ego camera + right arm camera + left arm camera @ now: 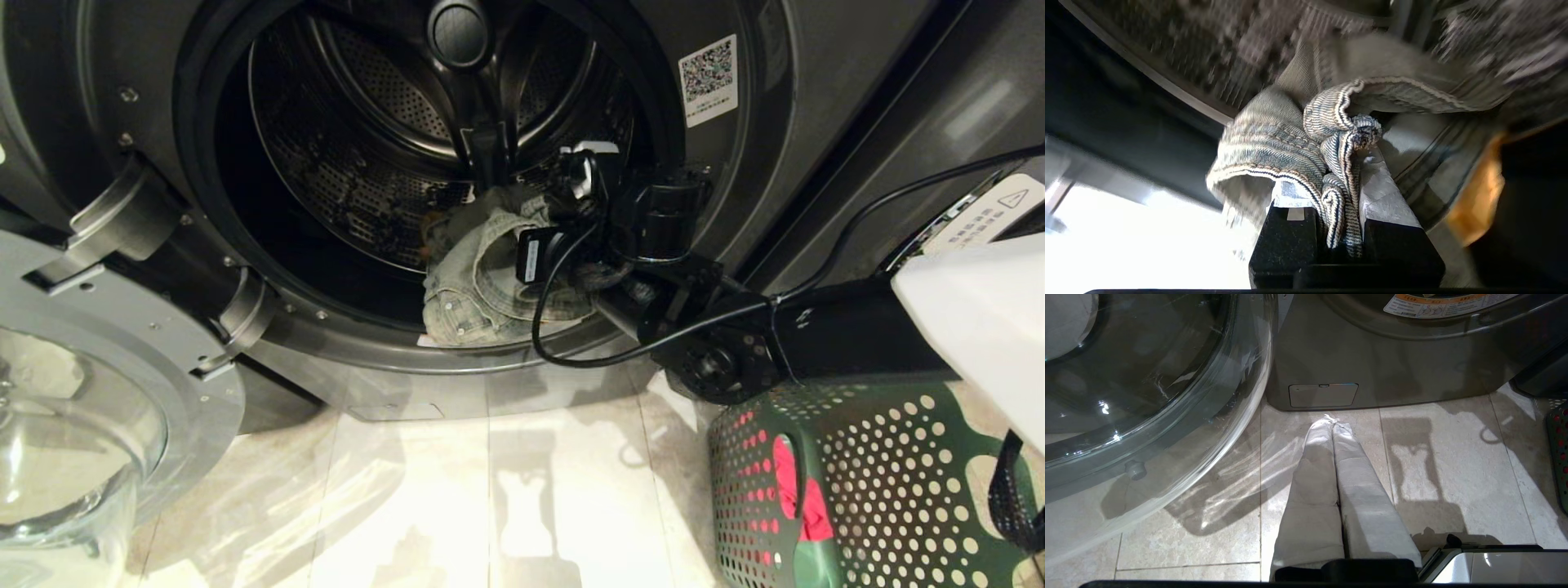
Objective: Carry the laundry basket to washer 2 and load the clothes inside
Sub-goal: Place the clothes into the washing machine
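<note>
Right gripper (1339,179), reaching into washer 2 (784,163), clamps the denim piece (1265,139); left gripper (1336,428) closed.

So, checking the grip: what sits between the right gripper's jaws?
A bunched fold of the denim piece, pinched in the right gripper; the right wrist view shows it.

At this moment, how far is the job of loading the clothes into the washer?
Done: the laundry basket stands beside the open washer, and something yellow already lies in the drum. In hand: the right gripper, at the drum mouth, is shut on the denim piece. Left: the pink-red garment waits in the basket. The left gripper hangs shut over the floor.
</note>
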You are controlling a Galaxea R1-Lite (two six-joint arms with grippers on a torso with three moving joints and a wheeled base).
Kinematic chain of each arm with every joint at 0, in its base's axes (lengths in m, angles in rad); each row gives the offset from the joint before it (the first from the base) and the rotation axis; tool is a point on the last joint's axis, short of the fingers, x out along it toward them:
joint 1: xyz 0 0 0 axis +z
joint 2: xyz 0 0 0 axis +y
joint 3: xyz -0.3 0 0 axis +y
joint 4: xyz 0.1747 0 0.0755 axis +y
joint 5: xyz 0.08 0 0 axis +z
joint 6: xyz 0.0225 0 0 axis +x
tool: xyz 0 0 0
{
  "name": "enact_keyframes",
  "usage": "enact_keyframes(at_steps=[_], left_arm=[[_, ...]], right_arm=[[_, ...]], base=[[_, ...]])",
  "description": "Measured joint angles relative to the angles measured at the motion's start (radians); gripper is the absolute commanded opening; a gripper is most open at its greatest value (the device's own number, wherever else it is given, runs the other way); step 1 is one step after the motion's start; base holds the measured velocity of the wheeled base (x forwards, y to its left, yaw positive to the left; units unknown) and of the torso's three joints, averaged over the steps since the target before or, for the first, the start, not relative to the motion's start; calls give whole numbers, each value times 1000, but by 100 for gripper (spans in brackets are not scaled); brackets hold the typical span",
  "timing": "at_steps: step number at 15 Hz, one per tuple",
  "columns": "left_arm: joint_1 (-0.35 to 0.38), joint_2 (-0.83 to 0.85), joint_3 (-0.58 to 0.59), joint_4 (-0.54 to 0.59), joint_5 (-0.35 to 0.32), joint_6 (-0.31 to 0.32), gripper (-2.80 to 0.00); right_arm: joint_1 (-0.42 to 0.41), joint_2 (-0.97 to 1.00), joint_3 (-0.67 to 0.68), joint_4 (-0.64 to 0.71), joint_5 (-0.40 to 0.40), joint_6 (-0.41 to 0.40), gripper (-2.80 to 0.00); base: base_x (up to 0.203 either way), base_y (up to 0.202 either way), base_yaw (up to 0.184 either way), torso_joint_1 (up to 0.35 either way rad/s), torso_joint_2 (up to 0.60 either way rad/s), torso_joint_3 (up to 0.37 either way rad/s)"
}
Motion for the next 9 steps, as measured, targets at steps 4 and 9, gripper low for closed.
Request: enact_keyframes(at_steps=[4,9], left_arm=[[0,0,0,0,0,0,-280],[0,0,0,0,-1,0,-280]], right_arm=[[0,23,-48,-36,0,-27,0],[-1,-5,22,-33,2,-34,0]], base=[[0,0,0,0,0,0],[0,0,0,0,0,0]])
